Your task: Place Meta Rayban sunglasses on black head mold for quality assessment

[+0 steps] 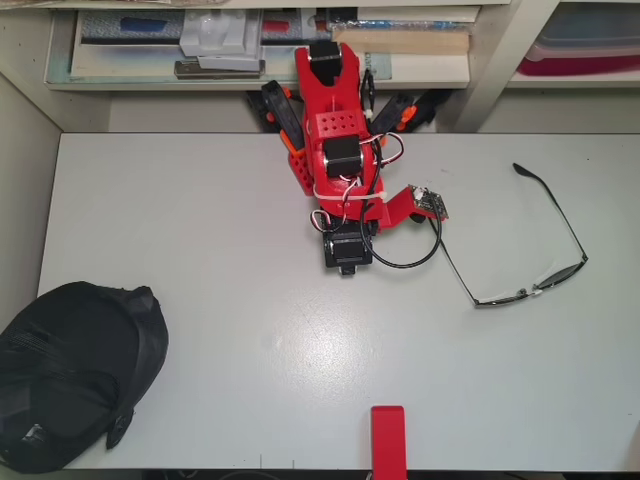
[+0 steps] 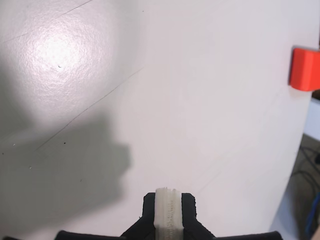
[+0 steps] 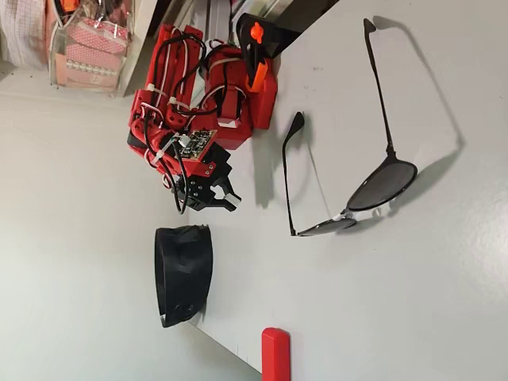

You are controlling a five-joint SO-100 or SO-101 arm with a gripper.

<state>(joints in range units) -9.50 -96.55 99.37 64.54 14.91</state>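
White and matte, the table (image 1: 300, 380) fills most of the overhead view, with shelves of books and boxes along its far edge. At the far middle of the table stands the red arm (image 1: 335, 140), folded down on itself, a black cable (image 1: 415, 262) looping out beside it. Its hand (image 3: 213, 194) shows in the fixed view as a dark claw hanging just over the table beside the arm, holding nothing; the wrist view shows only a pale finger (image 2: 169, 212) between black parts over bare table, so whether the hand is open or closed cannot be told. Just to the right of the arm in the overhead view lie the Meta Rayban sunglasses (image 1: 530, 291), unfolded, lenses toward the near side and both slim temples reaching away toward the far edge. At the near left corner sits the black head mold (image 1: 70, 375), a rounded dark dome with cap-like fabric and straps, well apart from the glasses. A red block (image 1: 387, 435) stands at the near edge, between the two.
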